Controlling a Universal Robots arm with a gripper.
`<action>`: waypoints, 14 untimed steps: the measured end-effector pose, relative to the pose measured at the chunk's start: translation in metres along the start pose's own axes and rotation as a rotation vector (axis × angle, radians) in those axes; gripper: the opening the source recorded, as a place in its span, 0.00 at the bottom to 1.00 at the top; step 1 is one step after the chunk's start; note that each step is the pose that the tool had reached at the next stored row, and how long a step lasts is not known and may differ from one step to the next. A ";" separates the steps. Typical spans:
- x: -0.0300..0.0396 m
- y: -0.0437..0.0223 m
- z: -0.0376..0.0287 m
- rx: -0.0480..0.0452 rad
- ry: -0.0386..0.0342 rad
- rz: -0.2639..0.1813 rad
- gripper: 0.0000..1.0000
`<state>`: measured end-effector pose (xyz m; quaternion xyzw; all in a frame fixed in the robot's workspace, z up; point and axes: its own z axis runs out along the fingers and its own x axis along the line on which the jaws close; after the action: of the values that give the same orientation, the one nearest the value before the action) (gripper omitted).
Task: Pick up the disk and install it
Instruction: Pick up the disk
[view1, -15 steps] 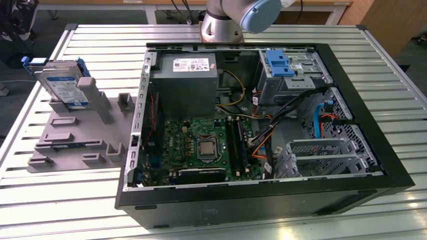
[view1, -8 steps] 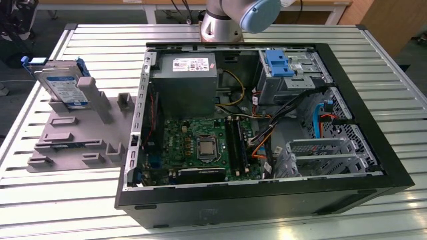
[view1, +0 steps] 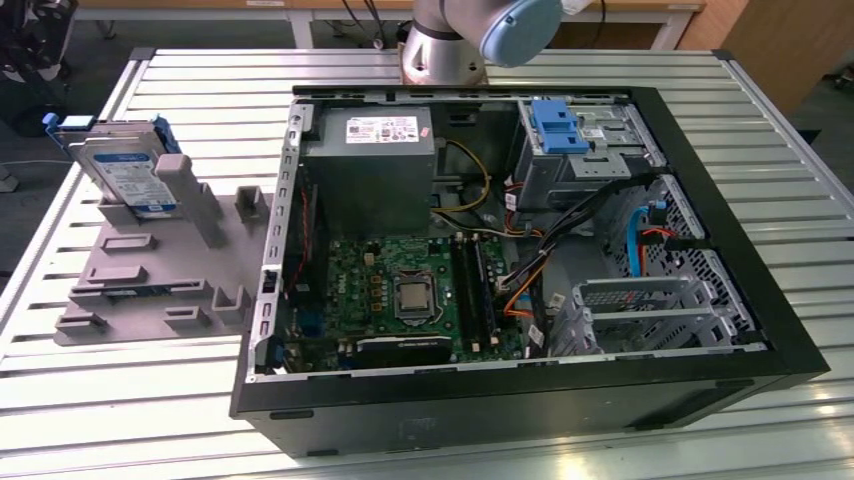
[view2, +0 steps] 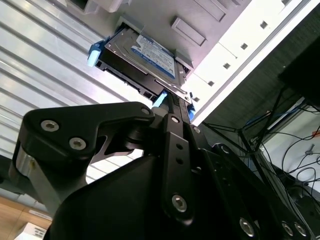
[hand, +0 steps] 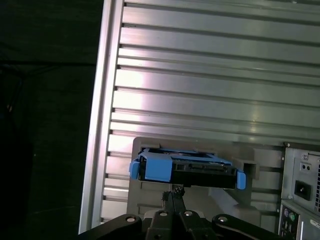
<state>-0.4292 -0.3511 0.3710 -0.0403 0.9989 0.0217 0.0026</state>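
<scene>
The disk (view1: 127, 170) is a silver hard drive with a white-and-blue label in a blue carrier frame. It stands tilted on edge in a grey holder (view1: 160, 270) on the table, at the exterior view's left, beside the open computer case (view1: 534, 385). In both wrist views my gripper (hand: 173, 192) (view2: 171, 102) hangs apart from the disk (hand: 185, 169) (view2: 150, 55), lined up with it. Its black fingers are pressed together with nothing between them.
The case lies open with a motherboard, cables, a big grey box with a white sticker (view1: 367, 170), a fixed blue latch piece (view1: 554, 125) and metal drive bays (view1: 641, 310). The ribbed metal table (view1: 134, 400) ends close to the holder's left. The arm's base (view1: 461, 40) stands behind the case.
</scene>
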 end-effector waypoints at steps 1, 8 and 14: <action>0.0000 0.0000 0.0000 0.0000 0.0000 -0.002 0.11; 0.0000 0.0000 0.0000 -0.0001 0.0006 -0.015 0.11; 0.0000 0.0000 0.0000 -0.0001 0.0012 -0.026 0.11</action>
<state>-0.4293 -0.3512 0.3709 -0.0534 0.9983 0.0217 0.0023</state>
